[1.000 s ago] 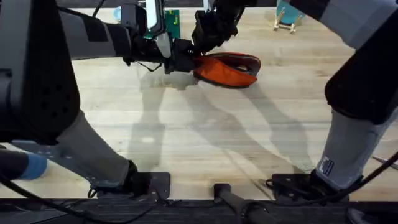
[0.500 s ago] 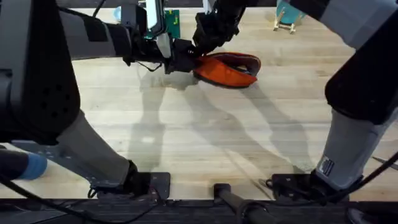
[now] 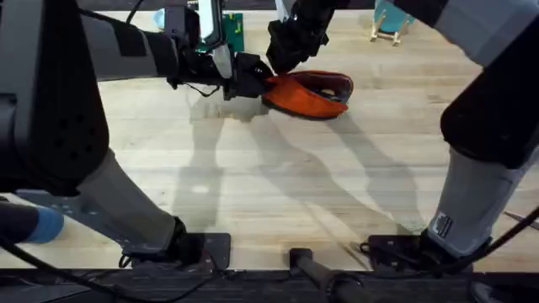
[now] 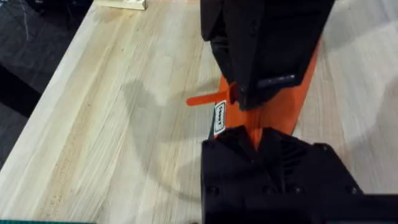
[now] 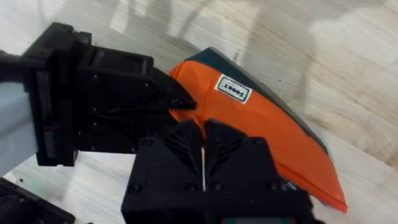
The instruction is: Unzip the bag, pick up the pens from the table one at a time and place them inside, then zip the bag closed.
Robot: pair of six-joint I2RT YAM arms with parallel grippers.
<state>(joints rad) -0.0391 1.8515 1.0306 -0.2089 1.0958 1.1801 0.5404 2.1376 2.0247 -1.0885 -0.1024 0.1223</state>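
The desk (image 3: 278, 185), a light plank top with the grain running across it, carries the bag (image 3: 310, 94) well toward its far edge and a little right of the middle. The bag is an orange fabric pouch with a dark grey underside; its long axis lies roughly along the far edge, one end toward the desk's left side and the other toward its right, and it sits tilted so its orange side faces the near edge and its dark top opening shows along the far side. A small white label (image 5: 234, 90) is stitched on the orange cloth near the left end. The left gripper (image 3: 246, 80) reaches in from the left and is closed on that left end of the bag, the orange fabric running in between its black fingers. The right gripper (image 3: 285, 52) comes down from the far side onto the same end, just beside the left gripper; its fingers meet with hardly a slit between them, closed at a small orange pull tab (image 4: 208, 98) that sticks out of the bag.
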